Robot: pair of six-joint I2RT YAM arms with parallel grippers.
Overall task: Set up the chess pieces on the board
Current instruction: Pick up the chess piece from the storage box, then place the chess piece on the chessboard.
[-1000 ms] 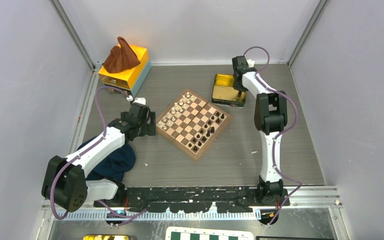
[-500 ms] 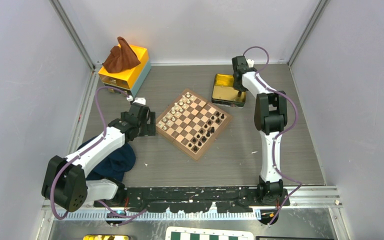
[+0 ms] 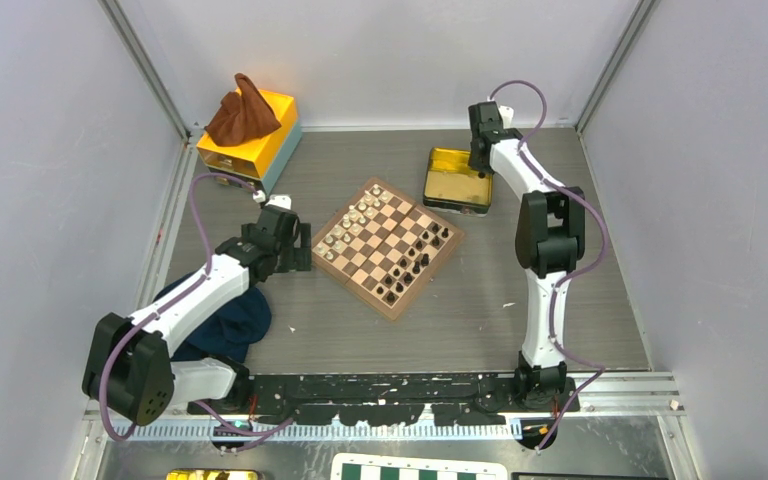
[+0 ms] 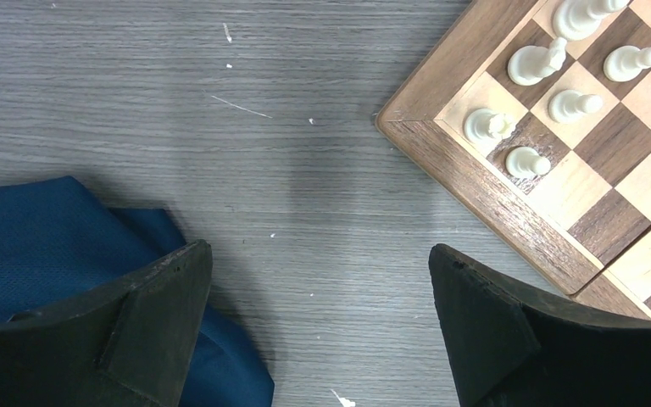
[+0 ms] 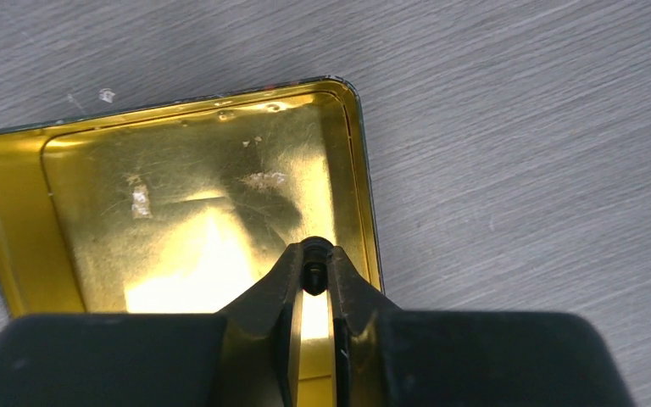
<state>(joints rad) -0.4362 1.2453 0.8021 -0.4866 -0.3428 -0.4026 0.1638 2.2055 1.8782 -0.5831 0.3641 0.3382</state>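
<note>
Pinching chess piece (image 5: 313, 277) inside right tool (image 5: 314, 258).

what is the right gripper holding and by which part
A tiny black chess piece, pinched at the fingertips of the right gripper; which part of it is gripped cannot be told.

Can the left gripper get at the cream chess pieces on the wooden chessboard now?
Likely yes: the open left gripper hangs beside the wooden chessboard, nothing between it and the cream pieces.

no readable txt, no labels, no nos.
</note>
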